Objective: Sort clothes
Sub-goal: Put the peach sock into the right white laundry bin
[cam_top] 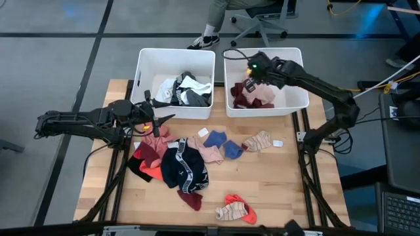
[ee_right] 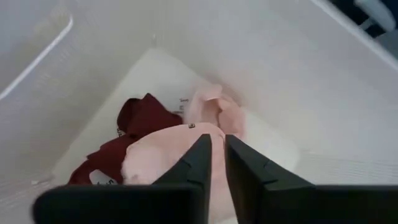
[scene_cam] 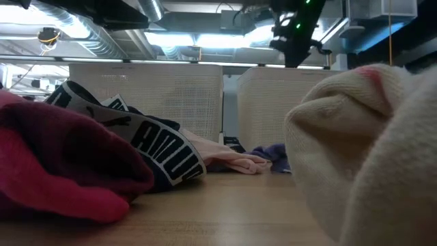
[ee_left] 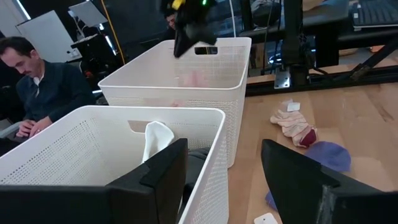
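Observation:
Clothes lie in a loose pile on the wooden table (cam_top: 275,190): a navy garment with a white band (cam_top: 185,169), red (cam_top: 149,167) and pink (cam_top: 157,144) pieces, blue pieces (cam_top: 223,144) and a beige sock (cam_top: 257,141). My left gripper (cam_top: 156,122) hovers open and empty by the left bin's front wall, at the pile's far left; it also shows in the left wrist view (ee_left: 227,180). My right gripper (cam_top: 252,73) is inside the top of the right bin (cam_top: 298,98), shut on a pale pink garment (ee_right: 161,158) above maroon cloth (ee_right: 140,118). My right gripper pinches the pale pink garment near its upper edge (ee_right: 189,132) between its two fingers, which point down into the bin from above. The cloth bunches below the fingertips. Whether its lower part rests on the clothes in the bin, I cannot tell.
The left bin (cam_top: 147,62) holds white, grey and black garments (cam_top: 187,92). A red and beige sock (cam_top: 236,210) lies near the table's front edge, and a small white tag (cam_top: 277,143) by the beige sock. A seated person (ee_left: 37,87) is beyond the bins.

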Controlling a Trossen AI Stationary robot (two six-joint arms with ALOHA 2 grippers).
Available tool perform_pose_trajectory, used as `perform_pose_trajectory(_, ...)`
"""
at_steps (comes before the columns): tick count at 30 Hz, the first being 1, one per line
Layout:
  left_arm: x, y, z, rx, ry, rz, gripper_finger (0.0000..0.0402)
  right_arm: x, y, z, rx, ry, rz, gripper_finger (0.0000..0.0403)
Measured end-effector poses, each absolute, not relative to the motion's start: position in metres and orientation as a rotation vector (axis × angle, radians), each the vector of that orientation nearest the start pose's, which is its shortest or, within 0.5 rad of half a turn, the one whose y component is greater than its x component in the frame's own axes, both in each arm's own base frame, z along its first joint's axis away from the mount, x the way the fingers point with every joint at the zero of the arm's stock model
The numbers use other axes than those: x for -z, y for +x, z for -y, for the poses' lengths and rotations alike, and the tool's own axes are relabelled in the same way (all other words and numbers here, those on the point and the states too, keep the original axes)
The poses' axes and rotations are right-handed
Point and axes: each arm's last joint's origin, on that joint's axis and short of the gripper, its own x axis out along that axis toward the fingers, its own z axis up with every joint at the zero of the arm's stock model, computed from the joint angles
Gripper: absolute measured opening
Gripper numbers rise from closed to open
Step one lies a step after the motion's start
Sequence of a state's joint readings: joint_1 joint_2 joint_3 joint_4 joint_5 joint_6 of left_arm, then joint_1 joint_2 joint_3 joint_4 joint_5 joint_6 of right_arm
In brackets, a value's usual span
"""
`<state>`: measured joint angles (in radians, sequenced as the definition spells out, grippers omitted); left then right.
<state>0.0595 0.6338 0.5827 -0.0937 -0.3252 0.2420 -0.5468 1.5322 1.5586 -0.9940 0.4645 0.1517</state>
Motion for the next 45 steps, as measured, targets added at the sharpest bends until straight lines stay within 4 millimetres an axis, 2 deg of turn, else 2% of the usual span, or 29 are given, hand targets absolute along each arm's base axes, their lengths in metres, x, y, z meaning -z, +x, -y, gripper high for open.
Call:
perform_pose_trajectory(4, -0.293, 0.148, -0.018, -0.365, 0.258, -0.191, 0.0194, -0.338, 0.269, 0.178, 0.968, 0.181, -0.996, 0.0092)
perform_pose_trajectory(7, -0.293, 0.148, -0.018, -0.365, 0.258, -0.191, 0.0194, -0.331, 0.274, 0.180, 0.937, 0.158, -1.037, 0.0137)
perform_pose_trajectory(12, -0.293, 0.148, -0.018, -0.365, 0.258, -0.191, 0.0194, -0.339, 0.268, 0.176, 0.929, 0.144, -1.027, 0.0201)
perform_pose_trajectory(17, -0.293, 0.148, -0.018, -0.365, 0.258, -0.191, 0.0194, -0.355, 0.257, 0.159, 0.861, 0.169, -0.992, 0.0233)
perform_pose_trajectory(20, -0.293, 0.148, -0.018, -0.365, 0.258, -0.190, 0.0194, -0.365, 0.256, 0.137, 0.795, 0.173, -0.961, 0.0239)
perform_pose_trajectory(25, -0.293, 0.148, -0.018, -0.366, 0.254, -0.190, 0.0194, -0.381, 0.258, 0.087, 0.704, 0.144, -0.880, 0.0235)
perform_pose_trajectory(31, -0.293, 0.148, -0.018, -0.366, 0.251, -0.189, 0.0194, -0.379, 0.276, 0.026, 0.501, 0.075, -0.838, 0.0233)
perform_pose_trajectory(38, -0.293, 0.148, -0.018, -0.366, 0.251, -0.189, 0.0194, -0.343, 0.296, -0.036, 0.269, -0.044, -0.736, 0.0233)
perform_pose_trajectory(41, -0.293, 0.148, -0.018, -0.366, 0.251, -0.189, 0.0194, -0.323, 0.301, -0.053, 0.217, -0.069, -0.683, 0.0233)
perform_pose_trajectory(45, -0.294, 0.148, -0.018, -0.366, 0.250, -0.189, 0.0194, -0.287, 0.309, -0.065, 0.167, -0.054, -0.640, 0.0233)
